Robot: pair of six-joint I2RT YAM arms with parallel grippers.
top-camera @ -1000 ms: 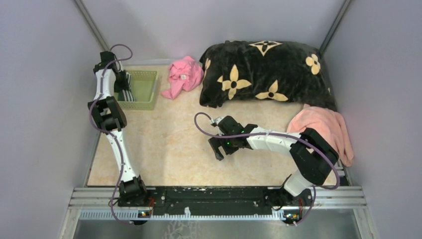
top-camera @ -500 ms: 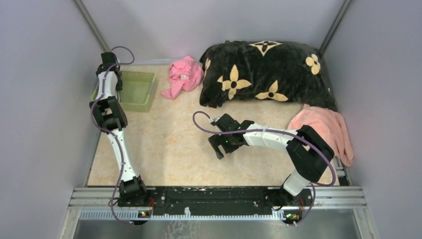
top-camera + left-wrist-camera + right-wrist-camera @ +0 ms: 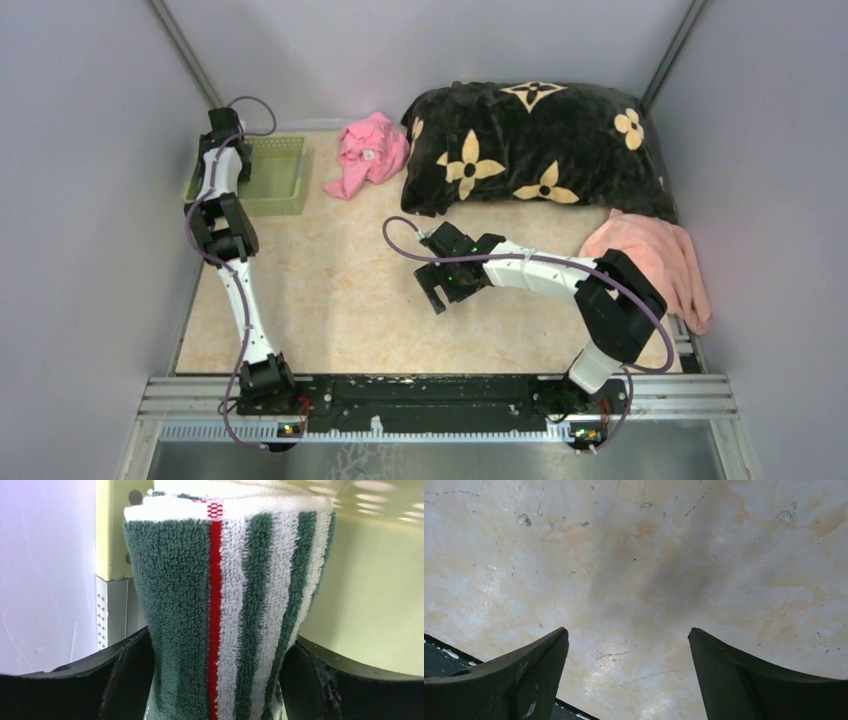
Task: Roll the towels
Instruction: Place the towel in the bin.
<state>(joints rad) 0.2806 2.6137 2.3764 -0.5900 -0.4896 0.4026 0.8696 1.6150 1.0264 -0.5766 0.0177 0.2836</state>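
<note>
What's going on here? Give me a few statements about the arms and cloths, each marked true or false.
1. The right gripper is open and holds nothing. True.
2. The salmon-pink towel lies neatly rolled. False: it lies crumpled at the right edge of the table.
3. A rolled striped towel sits between the fingers of the left gripper. True.
4. The black flowered blanket covers the green basket. False: they lie apart.

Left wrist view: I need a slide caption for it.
Left claw straddling the rolled striped towel inside the basket.
</note>
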